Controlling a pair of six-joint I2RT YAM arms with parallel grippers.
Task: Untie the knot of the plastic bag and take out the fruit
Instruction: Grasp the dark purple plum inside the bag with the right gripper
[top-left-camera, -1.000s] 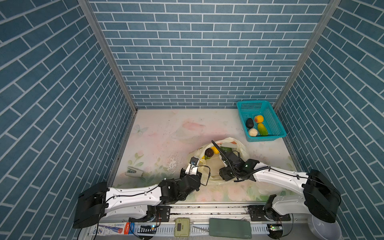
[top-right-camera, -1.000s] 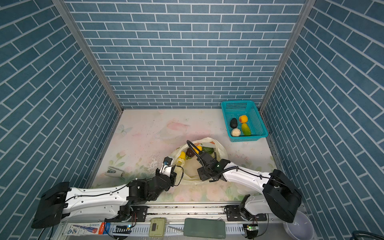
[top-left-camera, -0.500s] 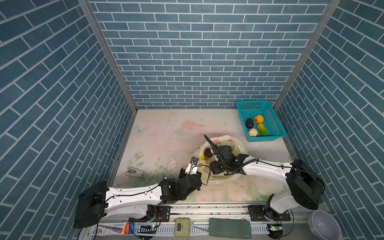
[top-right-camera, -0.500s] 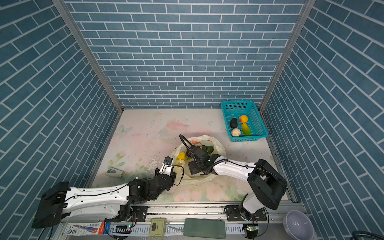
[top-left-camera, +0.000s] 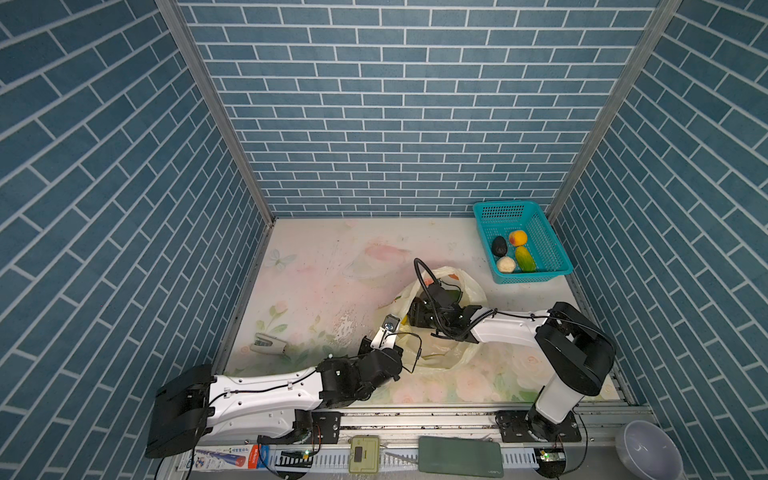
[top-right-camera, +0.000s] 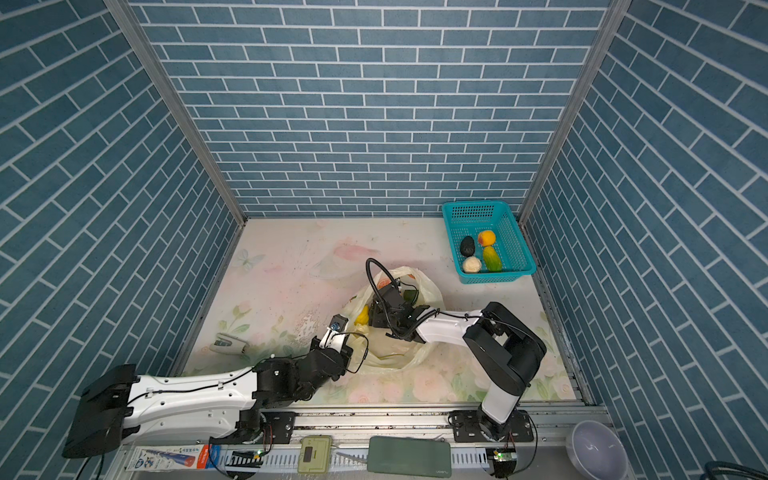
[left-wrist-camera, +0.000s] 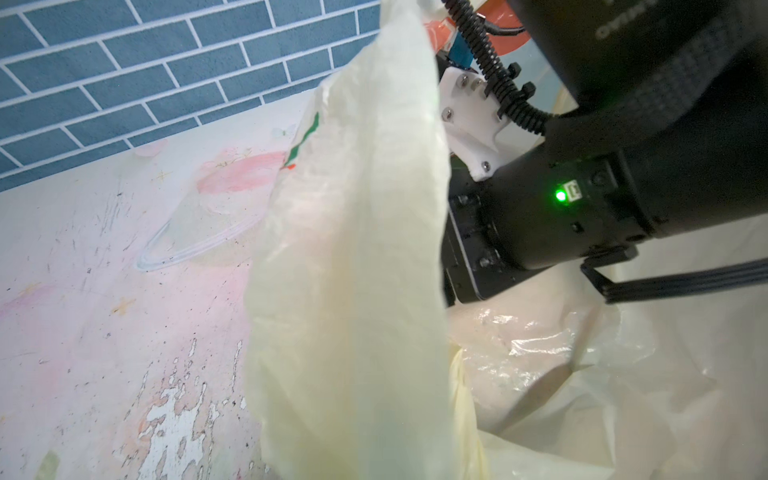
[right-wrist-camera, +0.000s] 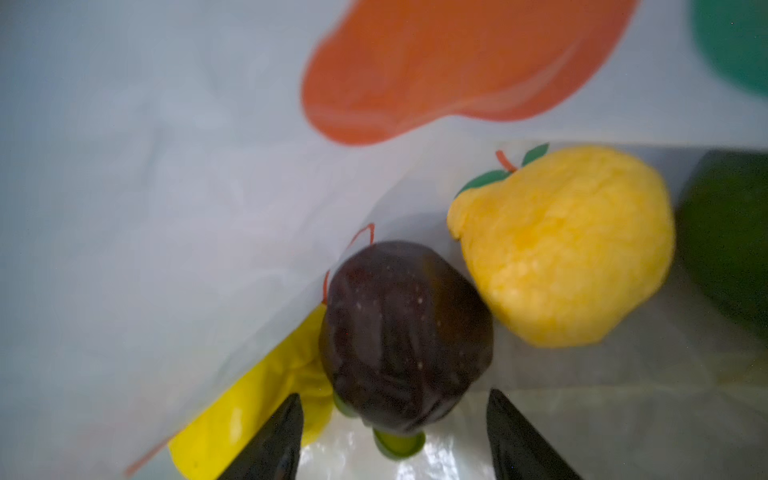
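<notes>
Even bright light, blurred wrist close-ups

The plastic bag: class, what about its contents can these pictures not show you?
Both top views: the right arm covers much inside the plastic bag.
Right wrist view: the green fruit is cut by the edge; the dark fruit hides part of a bright yellow piece.
The knot: in no view.

A teal basket (top-left-camera: 532, 277) sits at the floral counter's (top-left-camera: 324, 266) far right corner; a small white object (top-left-camera: 268, 344) lies near its left edge; a grey bowl (top-left-camera: 648, 449) lies below the front rail
</notes>
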